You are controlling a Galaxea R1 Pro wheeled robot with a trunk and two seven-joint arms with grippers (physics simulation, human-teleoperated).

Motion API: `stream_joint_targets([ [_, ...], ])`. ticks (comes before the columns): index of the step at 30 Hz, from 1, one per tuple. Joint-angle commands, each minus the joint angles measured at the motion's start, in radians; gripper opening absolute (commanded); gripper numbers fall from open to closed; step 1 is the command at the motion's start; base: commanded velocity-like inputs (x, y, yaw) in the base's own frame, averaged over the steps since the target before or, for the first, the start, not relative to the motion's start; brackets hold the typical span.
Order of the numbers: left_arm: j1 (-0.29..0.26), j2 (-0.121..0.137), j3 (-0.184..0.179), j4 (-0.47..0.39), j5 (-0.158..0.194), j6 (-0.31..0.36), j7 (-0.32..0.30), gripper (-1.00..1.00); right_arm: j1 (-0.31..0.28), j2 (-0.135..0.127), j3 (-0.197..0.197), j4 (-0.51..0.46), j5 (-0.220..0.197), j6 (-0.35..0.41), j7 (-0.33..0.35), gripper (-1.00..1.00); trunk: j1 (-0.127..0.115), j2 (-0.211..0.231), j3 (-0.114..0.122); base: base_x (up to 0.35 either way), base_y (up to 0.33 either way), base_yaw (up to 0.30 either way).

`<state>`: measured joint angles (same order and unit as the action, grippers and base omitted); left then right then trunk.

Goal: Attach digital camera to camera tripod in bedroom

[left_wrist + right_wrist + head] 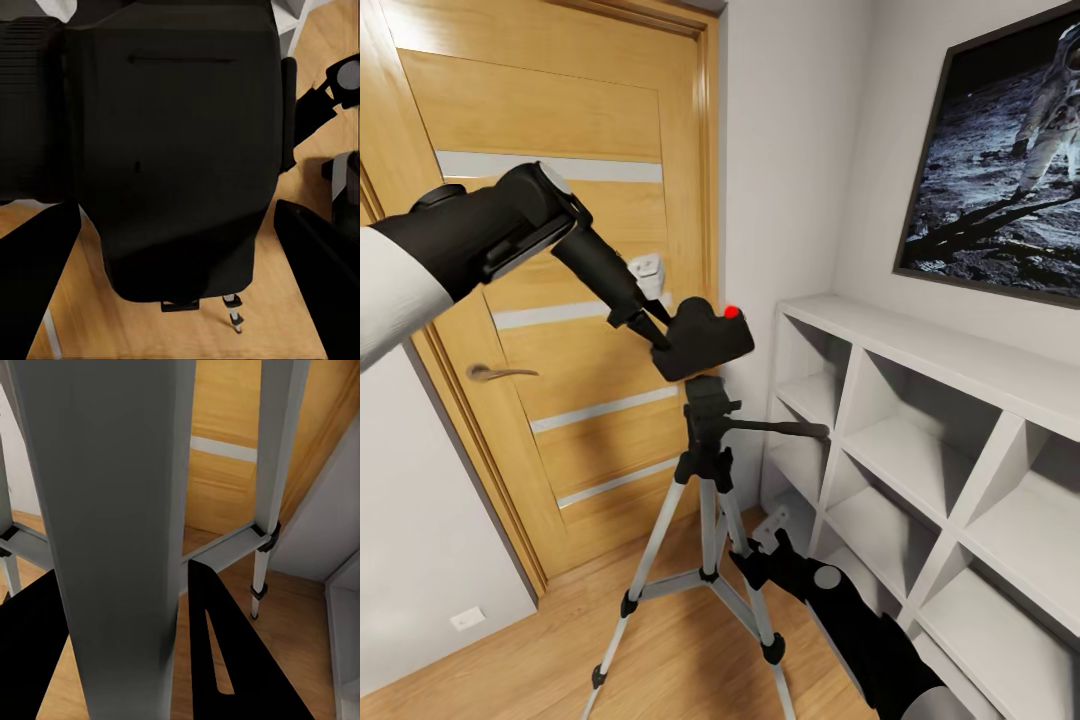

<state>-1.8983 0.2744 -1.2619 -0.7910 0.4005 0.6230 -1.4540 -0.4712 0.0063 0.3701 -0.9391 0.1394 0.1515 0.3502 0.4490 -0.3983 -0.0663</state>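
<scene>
The digital camera point(705, 340), black with a red button point(733, 312) on top, hangs tilted directly over the black head point(706, 400) of the camera tripod; I cannot tell whether they touch. My left gripper point(657, 332) is shut on the camera's left side. In the left wrist view the camera body point(172, 150) sits between both black fingers point(34, 285). The tripod's pan handle point(780, 429) points right and its silver legs point(712, 520) spread over the floor. Low down, my right gripper point(750, 562) is shut on one leg point(112, 532), which runs between its fingers point(225, 660).
The oak door point(560, 120) with pale stripes and a lever handle point(495, 373) stands behind the tripod. White cube shelves point(920, 470) line the right wall under an astronaut picture point(1000, 160). Wood floor point(510, 670) lies open at the lower left, by a wall outlet point(467, 618).
</scene>
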Motion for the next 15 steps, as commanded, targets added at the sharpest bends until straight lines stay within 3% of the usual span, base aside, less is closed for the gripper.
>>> stream_joint_targets([
  [1, -0.012, -0.004, -0.023, 0.000, 0.019, 0.010, 0.000, -1.00, 0.000, 0.003, 0.001, 0.003, 0.000, 0.005, 0.006, -1.00, 0.001, -0.002, -0.003, 0.000, 0.000, 0.000],
  [5, -0.048, -0.016, -0.080, 0.002, 0.054, 0.009, 0.000, -1.00, 0.000, 0.010, 0.000, 0.003, 0.001, 0.004, 0.006, -1.00, 0.001, -0.002, -0.003, 0.000, 0.000, 0.000],
  [15, -0.089, -0.027, -0.170, -0.001, 0.071, 0.010, -0.003, -1.00, 0.001, 0.015, 0.000, 0.005, 0.003, 0.004, 0.006, -1.00, 0.001, -0.002, -0.003, 0.000, 0.000, 0.000],
])
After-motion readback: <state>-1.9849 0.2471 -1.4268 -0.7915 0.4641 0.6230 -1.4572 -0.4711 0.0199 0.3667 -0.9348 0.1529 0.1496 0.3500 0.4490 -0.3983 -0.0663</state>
